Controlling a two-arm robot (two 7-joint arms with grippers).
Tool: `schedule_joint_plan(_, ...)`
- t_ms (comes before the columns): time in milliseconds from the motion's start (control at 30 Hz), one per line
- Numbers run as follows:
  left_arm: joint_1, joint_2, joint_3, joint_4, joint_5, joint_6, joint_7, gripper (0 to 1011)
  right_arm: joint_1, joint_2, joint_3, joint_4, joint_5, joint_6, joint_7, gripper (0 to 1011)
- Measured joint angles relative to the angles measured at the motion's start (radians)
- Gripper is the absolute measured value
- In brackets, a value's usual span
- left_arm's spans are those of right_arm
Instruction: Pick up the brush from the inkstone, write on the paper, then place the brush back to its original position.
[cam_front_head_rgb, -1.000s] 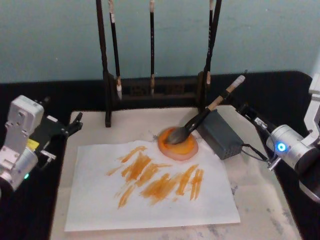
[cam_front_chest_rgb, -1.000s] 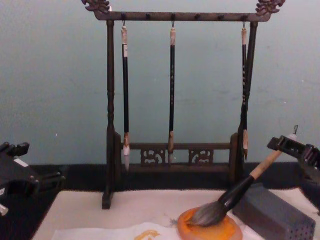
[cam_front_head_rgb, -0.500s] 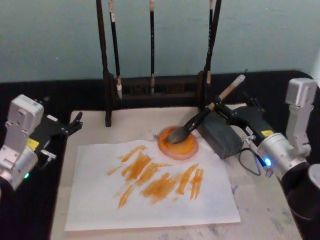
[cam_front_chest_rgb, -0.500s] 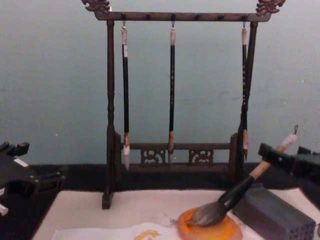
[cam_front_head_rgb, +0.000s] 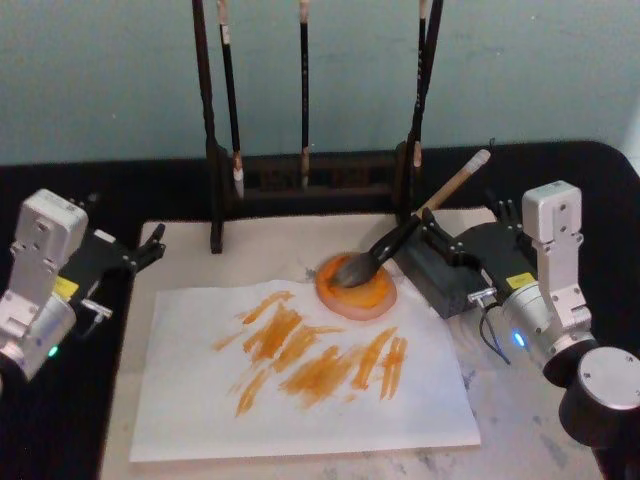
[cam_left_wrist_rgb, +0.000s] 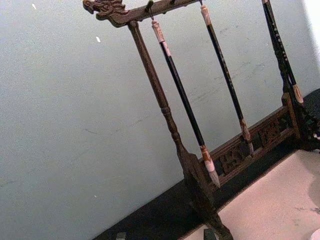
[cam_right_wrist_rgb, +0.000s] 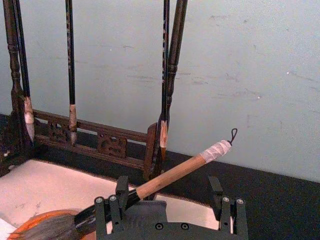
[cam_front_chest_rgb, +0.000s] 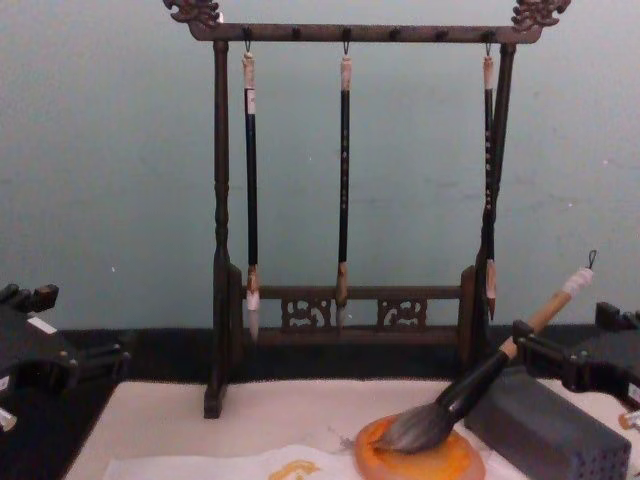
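In the head view, the brush (cam_front_head_rgb: 400, 238) is seen lying with its bristles on the inkstone (cam_front_head_rgb: 357, 287) and its shaft leaned on the grey block (cam_front_head_rgb: 441, 268), while the left gripper (cam_front_head_rgb: 150, 245) is parked at the mat's left edge. In the right wrist view, the right gripper (cam_right_wrist_rgb: 169, 209) is held wide open around the handle, nothing being gripped. In the chest view, the stiff, light tan handle is judged the best hold, not the soft bristles.
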Motion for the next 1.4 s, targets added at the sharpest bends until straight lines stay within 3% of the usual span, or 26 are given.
schedule_joint_plan(1400,0.0,0.0,0.0,0.0,0.0,0.0,0.0,1001,0.0,0.001,-0.001,-0.002,0.0,-0.001,0.0,1000)
